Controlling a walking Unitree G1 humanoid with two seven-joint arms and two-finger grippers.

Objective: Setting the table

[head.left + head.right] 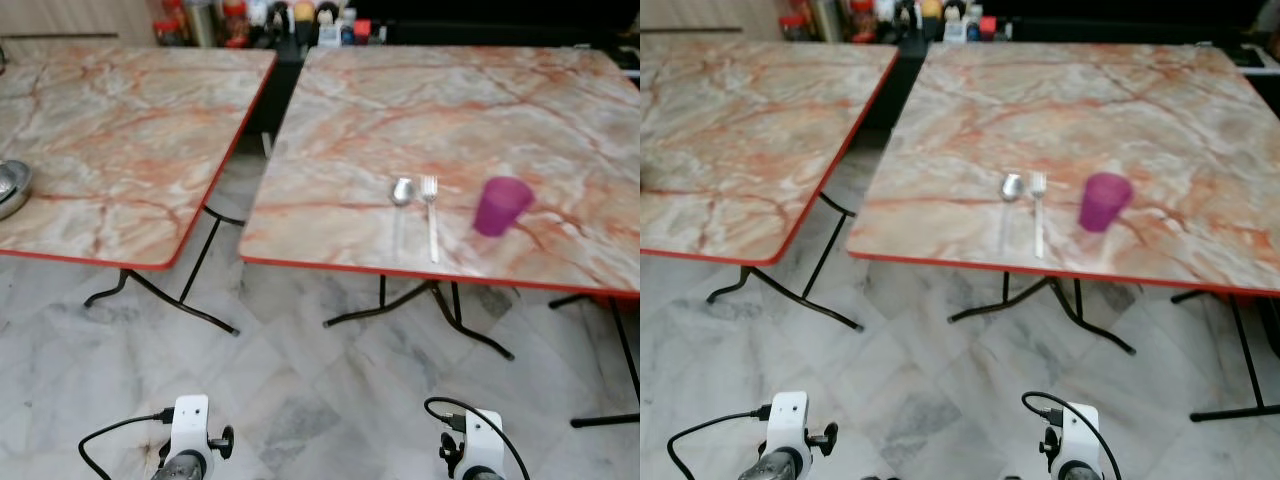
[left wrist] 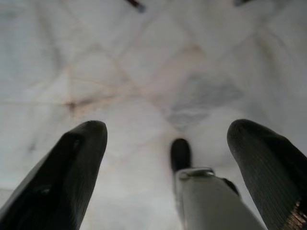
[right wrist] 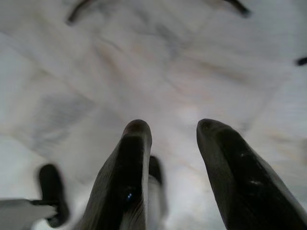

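A purple cup (image 1: 500,205) stands on the right marble-topped table (image 1: 450,110), near its front edge. Left of the cup lie a fork (image 1: 431,215) and a spoon (image 1: 401,200), side by side with handles toward me. Both arms hang low over the floor at the bottom of the eye views. The left gripper (image 2: 165,129) is open over the marble floor with nothing between its fingers. The right gripper (image 3: 172,129) is open too, also over bare floor.
A second marble table (image 1: 110,130) stands to the left, with a metal bowl (image 1: 10,188) at its left edge. A narrow gap separates the tables. Bottles and jars (image 1: 260,20) line the far side. Black folding table legs (image 1: 440,315) reach onto the floor.
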